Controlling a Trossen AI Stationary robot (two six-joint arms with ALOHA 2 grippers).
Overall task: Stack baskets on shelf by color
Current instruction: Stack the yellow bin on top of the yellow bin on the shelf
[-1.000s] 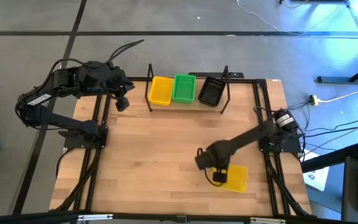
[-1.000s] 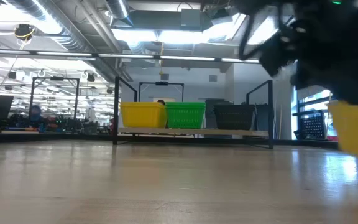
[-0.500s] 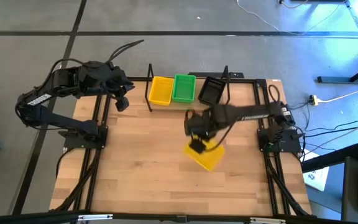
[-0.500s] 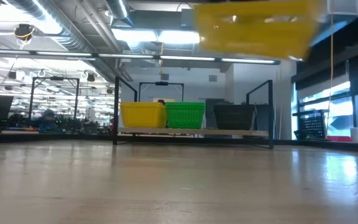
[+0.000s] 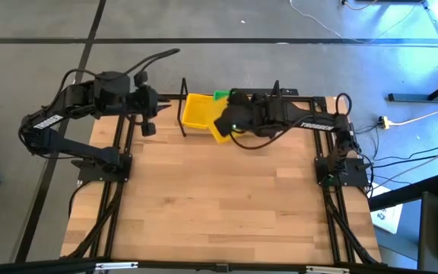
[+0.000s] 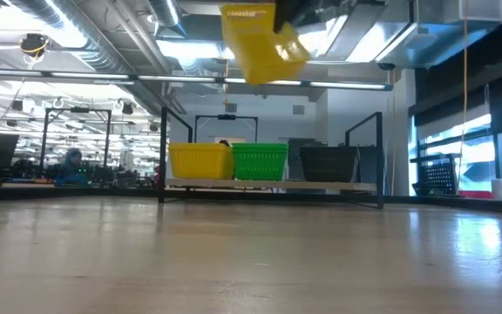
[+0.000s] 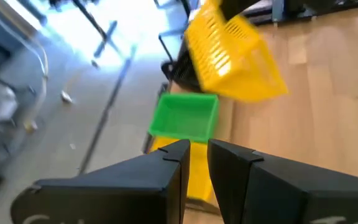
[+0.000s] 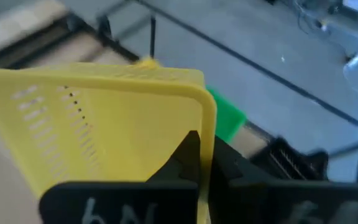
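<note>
My right gripper (image 5: 230,120) reaches over the shelf (image 6: 268,185) at the table's far edge and is shut on a yellow basket (image 6: 260,39), which hangs tilted high above the row. On the shelf's board rest a yellow basket (image 6: 200,161), a green basket (image 6: 260,161) and a black basket (image 6: 328,163), side by side. From above, the held basket (image 5: 219,127) overlaps the shelf's yellow basket (image 5: 196,110), and the arm hides most of the green and black ones. My left gripper (image 5: 148,118) waits, part open, left of the shelf. My right gripper pinches one side wall of the yellow basket at its rim (image 8: 207,124), one finger (image 8: 188,155) inside the basket and the other outside. The basket is lifted clear and tilted, above the shelf's yellow and green baskets.
The shelf's upright black posts (image 6: 162,157) stand at both ends of the row. The wide wooden tabletop (image 5: 219,198) lies bare in front of the shelf. The right arm (image 5: 303,122) stretches along the far edge over the shelf.
My right gripper has carried the yellow basket from the table's near right part up and toward the far edge, to above the shelf. The basket has been lifted clear of the table and has tipped.
</note>
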